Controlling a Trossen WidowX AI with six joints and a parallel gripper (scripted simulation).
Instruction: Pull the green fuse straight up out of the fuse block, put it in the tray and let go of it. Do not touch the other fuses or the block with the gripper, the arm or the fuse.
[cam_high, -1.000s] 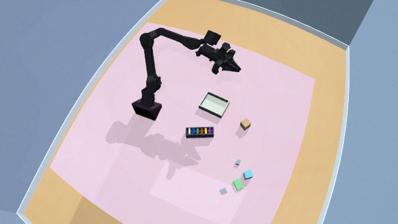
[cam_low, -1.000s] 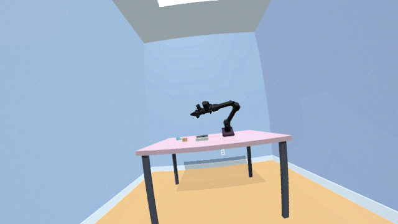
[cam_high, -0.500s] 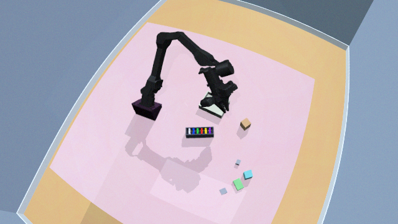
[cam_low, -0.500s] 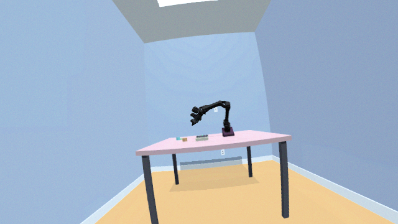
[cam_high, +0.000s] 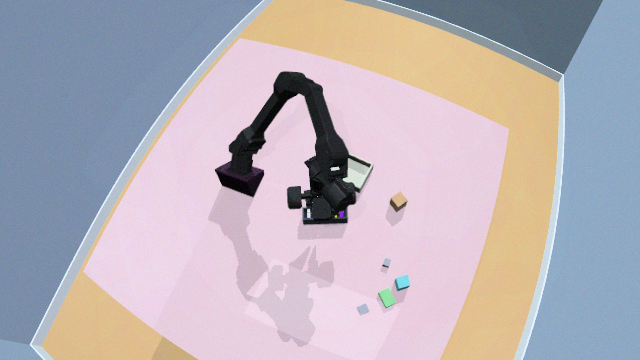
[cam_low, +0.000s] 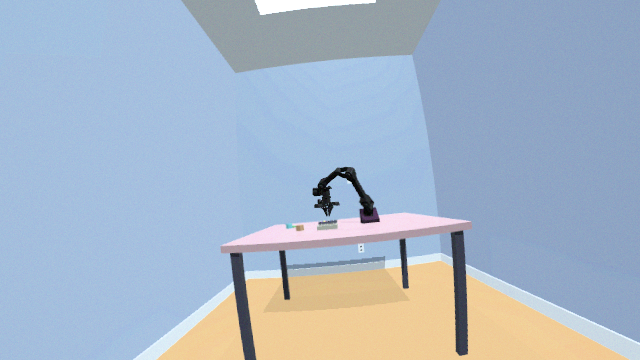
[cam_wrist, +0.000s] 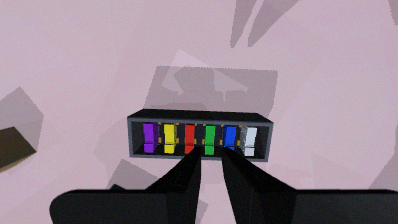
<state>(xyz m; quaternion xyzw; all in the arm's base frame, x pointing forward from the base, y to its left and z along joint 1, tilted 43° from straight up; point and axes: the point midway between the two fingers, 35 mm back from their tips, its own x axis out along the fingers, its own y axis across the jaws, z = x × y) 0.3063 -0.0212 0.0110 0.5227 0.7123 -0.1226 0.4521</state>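
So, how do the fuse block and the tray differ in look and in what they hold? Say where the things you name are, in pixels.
The fuse block (cam_high: 325, 222) (cam_low: 327, 222) (cam_wrist: 200, 115) is dark, while the tray (cam_high: 358, 174) (cam_low: 327, 227) is pale inside. The fuse block holds six coloured fuses (cam_wrist: 210, 135); the visible part of the tray holds none. Both are open on top and stand on the pink table (cam_high: 440, 150) (cam_low: 280, 241) (cam_wrist: 325, 50).
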